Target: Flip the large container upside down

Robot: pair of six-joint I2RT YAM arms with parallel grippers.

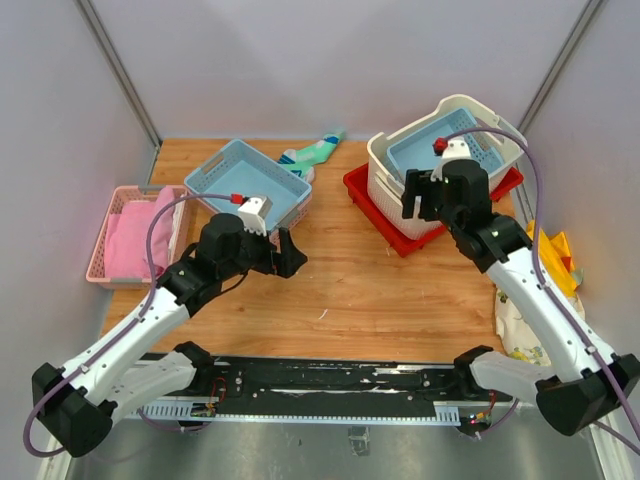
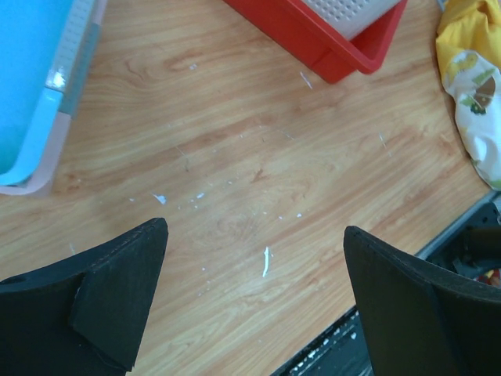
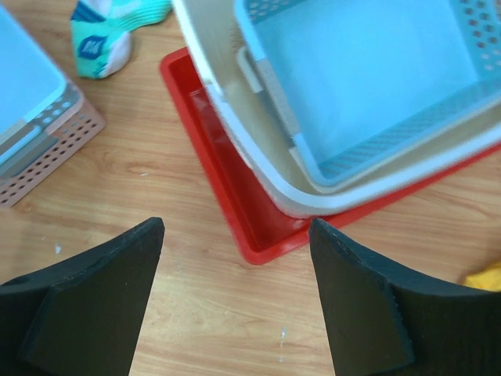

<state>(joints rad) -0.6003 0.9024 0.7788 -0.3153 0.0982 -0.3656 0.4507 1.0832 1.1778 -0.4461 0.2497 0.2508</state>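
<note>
While the large container (image 1: 383,170) is seen from overhead, it is found toward 1 o'clock on the table (image 1: 340,290), seated upright in a red tray (image 1: 362,190). Its mouth is turned upward and its base downward, and a light blue basket (image 1: 420,155) is nested inside it. Its long axis is laid on a diagonal, from about 8 o'clock to 2 o'clock, and it overhangs the tray at the 2 o'clock end.

The right gripper (image 1: 425,200) is held over the container's 8 o'clock end, with its jaws spread wide and nothing between them. In the right wrist view the gripper (image 3: 235,235) is shown above the tray's corner (image 3: 235,211), and the cream wall (image 3: 227,110) is seen ahead, running from 11 o'clock down to 1 o'clock, apart from both fingers (image 3: 102,290). How far above the rim the fingers are held cannot be told.

The left gripper (image 1: 288,255) is also spread fully and empty over bare wood, and the container lies well apart from it at 2 o'clock; a corner of the tray (image 2: 313,39) and part of the container's wall are caught in its wrist view (image 2: 254,231).
</note>
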